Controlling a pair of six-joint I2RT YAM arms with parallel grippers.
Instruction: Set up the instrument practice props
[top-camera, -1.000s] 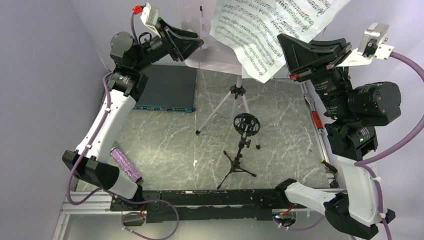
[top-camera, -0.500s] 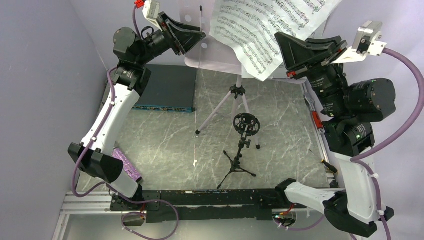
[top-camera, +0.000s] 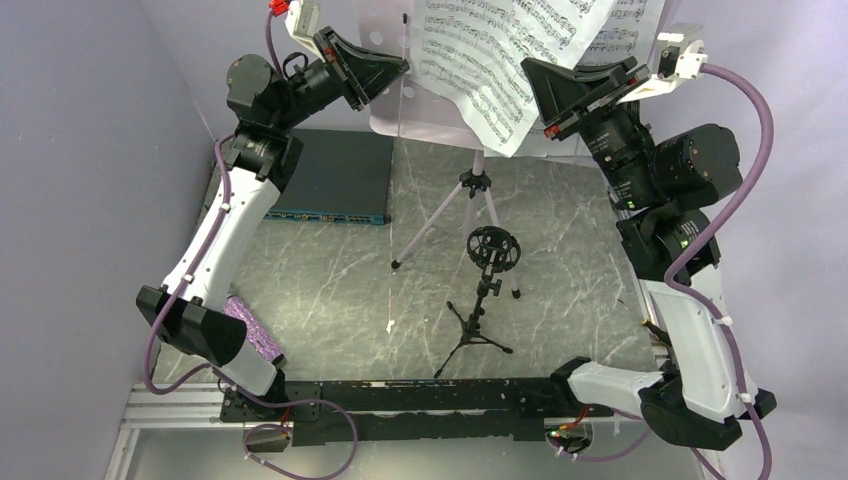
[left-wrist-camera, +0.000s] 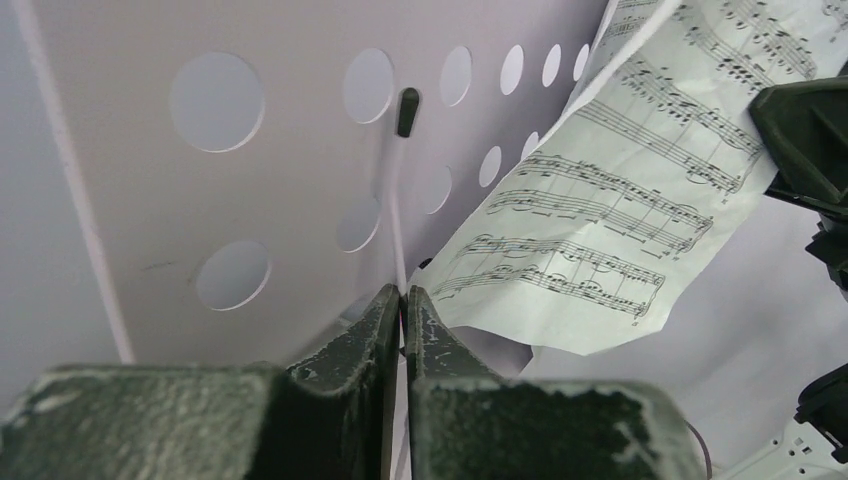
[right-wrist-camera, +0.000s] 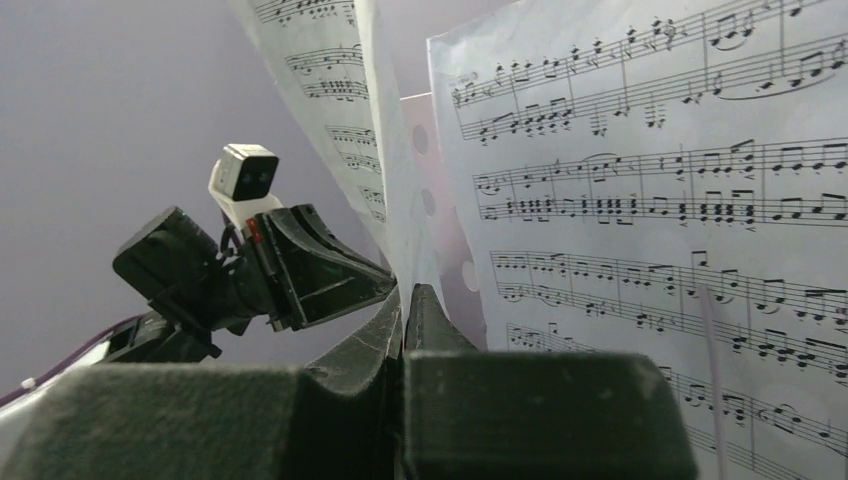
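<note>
The pale lilac music stand (top-camera: 425, 118) stands on its tripod at the back centre. My left gripper (top-camera: 406, 68) is shut at the thin rod on the stand's left side, and the perforated plate (left-wrist-camera: 250, 180) fills the left wrist view above the closed jaws (left-wrist-camera: 402, 292). My right gripper (top-camera: 526, 68) is shut on one of the two sheet-music pages (top-camera: 480, 50) and holds it up in front of the stand. One page edge runs between its fingertips (right-wrist-camera: 402, 290). The black mic stand (top-camera: 488, 295) stands empty mid-table. The glittery purple microphone (top-camera: 250, 332) lies at the left, partly behind my left arm.
A flat dark box with a blue front edge (top-camera: 335, 175) lies at the back left under my left arm. A small white scrap (top-camera: 390, 325) lies on the marble table. Lilac walls close in on the left, back and right.
My right arm has swung left and back, carrying one page over the stand's front. My left gripper rose slightly a second ago and has stayed on the stand since.
</note>
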